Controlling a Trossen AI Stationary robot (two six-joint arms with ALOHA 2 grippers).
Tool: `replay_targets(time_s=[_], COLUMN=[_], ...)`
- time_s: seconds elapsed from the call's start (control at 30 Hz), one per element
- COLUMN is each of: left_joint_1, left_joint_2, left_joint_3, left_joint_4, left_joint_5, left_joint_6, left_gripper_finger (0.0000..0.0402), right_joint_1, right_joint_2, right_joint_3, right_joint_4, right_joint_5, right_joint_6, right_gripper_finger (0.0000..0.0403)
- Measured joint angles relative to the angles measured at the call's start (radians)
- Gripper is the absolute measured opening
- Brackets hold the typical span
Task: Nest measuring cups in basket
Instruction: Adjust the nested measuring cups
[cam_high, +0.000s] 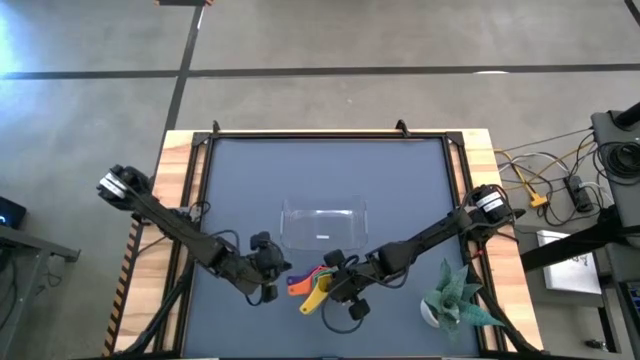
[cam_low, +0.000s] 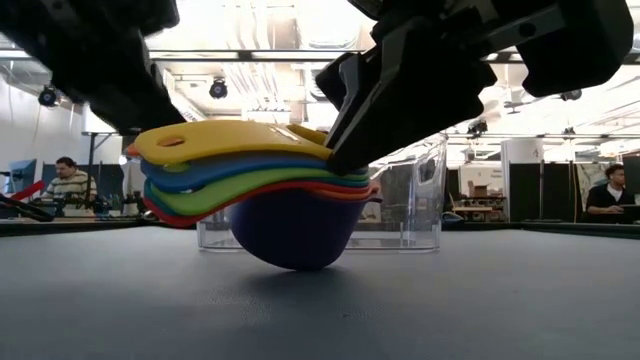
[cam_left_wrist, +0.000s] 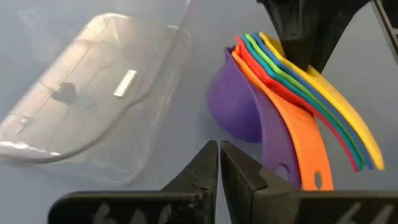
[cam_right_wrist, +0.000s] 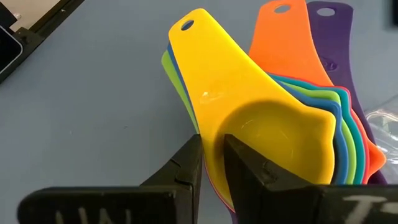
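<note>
The measuring cups sit nested in one stack: purple at the bottom, then orange, red, green and blue ones, yellow on top. Their handles fan out toward the table's near-left. My right gripper is part open at the stack's bowl end. My left gripper is shut with nothing between its fingers. It stands beside the purple and orange handles; whether it touches them, I cannot tell. The clear basket rests flat on the mat just beyond the stack. My right gripper straddles the stacked bowl rims at the side, next to where the yellow handle joins, one finger inside the yellow bowl and one outside. Its fingers slant down from above and from the table's right. The stack is slightly tilted; the purple underside touches the mat.
A potted green plant stands near the table's right near corner, close to the right arm. Wooden borders frame the dark mat, which lies open beyond the basket. Cables and equipment sit off the table's right side. People sit in the room behind.
</note>
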Motion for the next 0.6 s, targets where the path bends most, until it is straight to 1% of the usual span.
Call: replay_targets(time_s=[0.1,0.2,0.4,0.5,0.6], left_joint_1=[0.000,0.000,0.000,0.001,0.001], left_joint_2=[0.060,0.091,0.091,0.086,0.086], left_joint_3=[0.000,0.000,0.000,0.000,0.000], left_joint_4=[0.067,0.101,0.116,0.123,0.123], left_joint_5=[0.002,0.008,0.027,0.032,0.048], left_joint_6=[0.000,-0.009,-0.026,-0.026,-0.029], left_gripper_finger=[0.0001,0.0000,0.0000,0.0000,0.0000], right_joint_1=[0.000,0.000,-0.002,-0.010,-0.015], right_joint_2=[0.000,-0.002,-0.020,-0.029,-0.034], right_joint_3=[0.000,0.000,0.000,0.020,0.044], right_joint_4=[0.003,0.003,0.006,-0.001,-0.013], right_joint_5=[0.001,0.001,0.001,0.000,0.002], right_joint_6=[0.000,0.001,0.009,0.034,0.020], right_gripper_finger=[0.0052,0.0052,0.0052,0.0052,0.0054])
